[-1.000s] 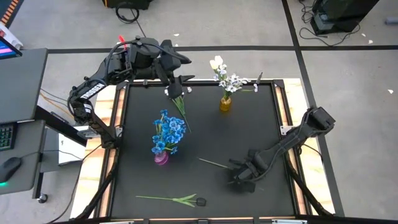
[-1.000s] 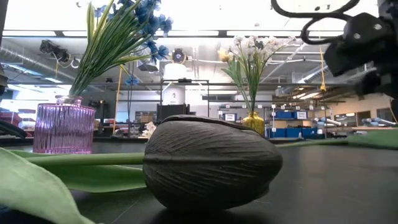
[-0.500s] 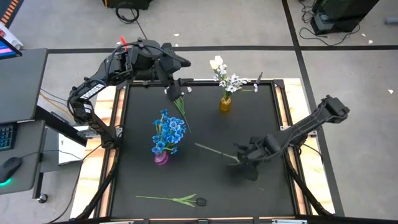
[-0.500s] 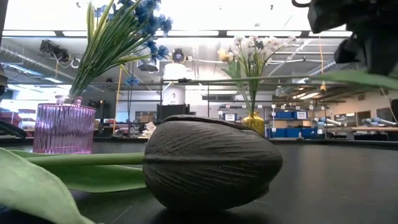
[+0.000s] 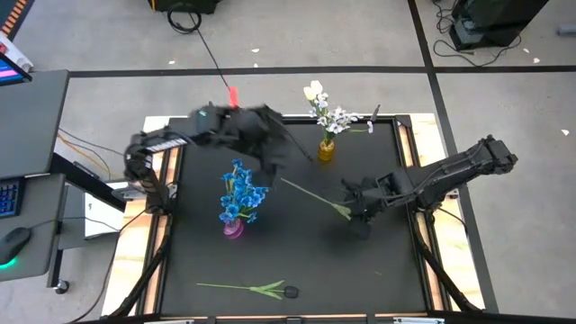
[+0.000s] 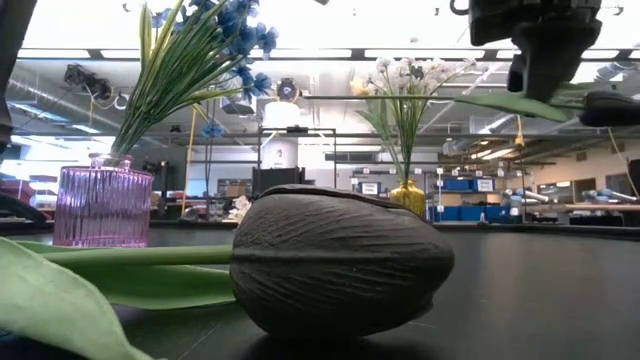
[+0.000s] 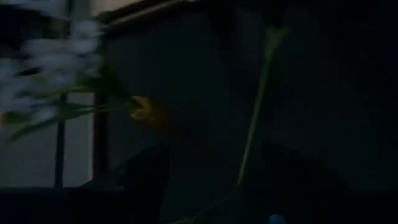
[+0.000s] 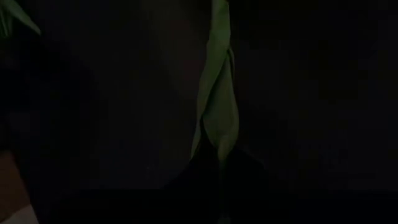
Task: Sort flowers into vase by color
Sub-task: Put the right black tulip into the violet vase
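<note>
While the left arm is showing as a dark smear across the far-left part of the black table [image 5: 297, 261], the left gripper [image 5: 286, 151] is impossible to pick out cleanly in the high view; its fingers are standing wide apart, and nothing can be made out between them. Its wrist camera is giving only a dim, blurred look at the amber vase [image 7: 148, 113] with white blossoms and a thin green stem [image 7: 254, 124].

The right gripper [image 5: 353, 205] is sitting near the middle of the right half of the table, closed on a green-stemmed flower [image 5: 310, 194]. The stem is running from the gripper toward the table's centre, and its bare far end is stopping just short of the blur of the left arm; the blossom is at the gripper end. In the right wrist view a folded green leaf [image 8: 217, 106] is emerging just ahead of the dark fingers, everything around it being too dark to read.

The purple vase [image 5: 233, 229] with blue blossoms [image 5: 243, 193] is standing left of centre. The amber vase [image 5: 326, 149] with white sprays and a pale tulip bud is standing near the far edge. A dark tulip [image 5: 290, 291] on a leafy stem is lying by the near edge; in the low view its bud [image 6: 340, 262] is filling the foreground and blocking much of the table behind it.
</note>
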Robot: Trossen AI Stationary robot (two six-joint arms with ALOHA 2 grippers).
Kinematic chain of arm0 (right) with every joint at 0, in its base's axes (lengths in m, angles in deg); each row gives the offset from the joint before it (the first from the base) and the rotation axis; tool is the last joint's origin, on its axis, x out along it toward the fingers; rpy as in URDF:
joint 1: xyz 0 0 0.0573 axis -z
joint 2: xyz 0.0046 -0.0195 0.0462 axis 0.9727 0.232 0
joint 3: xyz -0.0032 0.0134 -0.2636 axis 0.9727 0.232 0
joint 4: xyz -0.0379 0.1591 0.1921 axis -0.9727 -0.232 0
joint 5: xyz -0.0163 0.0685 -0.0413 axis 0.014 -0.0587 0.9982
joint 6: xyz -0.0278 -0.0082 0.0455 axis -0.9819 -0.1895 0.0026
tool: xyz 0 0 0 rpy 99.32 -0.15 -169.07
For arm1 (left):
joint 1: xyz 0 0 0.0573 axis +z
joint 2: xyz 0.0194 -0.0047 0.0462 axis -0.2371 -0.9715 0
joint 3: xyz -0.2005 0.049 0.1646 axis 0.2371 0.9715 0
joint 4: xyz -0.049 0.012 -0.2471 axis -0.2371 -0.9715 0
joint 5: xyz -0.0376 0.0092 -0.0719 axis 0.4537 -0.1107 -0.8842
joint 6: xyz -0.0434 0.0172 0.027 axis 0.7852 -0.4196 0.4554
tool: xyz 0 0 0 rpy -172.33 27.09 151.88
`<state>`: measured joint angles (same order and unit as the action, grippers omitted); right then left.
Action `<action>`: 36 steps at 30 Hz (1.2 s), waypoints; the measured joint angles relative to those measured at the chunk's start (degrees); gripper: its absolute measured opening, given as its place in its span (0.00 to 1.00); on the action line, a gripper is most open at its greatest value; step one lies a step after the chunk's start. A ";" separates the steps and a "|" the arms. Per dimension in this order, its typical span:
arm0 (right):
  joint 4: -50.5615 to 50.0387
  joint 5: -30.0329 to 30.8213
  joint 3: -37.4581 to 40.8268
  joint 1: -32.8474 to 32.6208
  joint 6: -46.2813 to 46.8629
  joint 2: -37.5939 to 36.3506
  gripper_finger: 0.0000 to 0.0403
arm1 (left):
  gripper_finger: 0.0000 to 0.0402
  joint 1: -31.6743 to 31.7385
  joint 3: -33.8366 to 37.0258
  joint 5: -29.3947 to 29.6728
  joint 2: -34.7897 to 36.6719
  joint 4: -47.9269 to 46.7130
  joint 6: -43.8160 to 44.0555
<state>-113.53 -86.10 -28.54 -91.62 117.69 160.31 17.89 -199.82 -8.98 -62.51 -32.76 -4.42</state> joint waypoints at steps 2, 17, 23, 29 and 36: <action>0.35 -0.77 0.00 1.00 -0.53 -0.03 0.07 | 0.65 -1.27 0.06 0.00 -1.87 -0.18 -0.41; 9.68 -7.85 0.00 5.11 -2.06 -0.03 0.07 | 0.65 -8.32 0.09 8.58 -9.11 2.86 -9.70; 12.07 -8.14 0.00 7.24 -1.90 -0.03 0.07 | 0.65 -10.69 0.09 9.46 -9.39 4.59 -11.89; 16.41 -9.09 0.00 9.09 -2.50 -0.14 0.07 | 0.65 -12.95 0.09 12.39 -9.78 6.56 -16.46; 21.81 -9.43 0.00 9.71 -3.05 -2.40 0.07 | 0.65 -14.29 0.09 16.15 -9.76 9.26 -21.76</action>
<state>-91.71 -95.54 -28.54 -81.91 114.63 157.91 3.60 -199.73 7.17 -72.27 -23.50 -26.18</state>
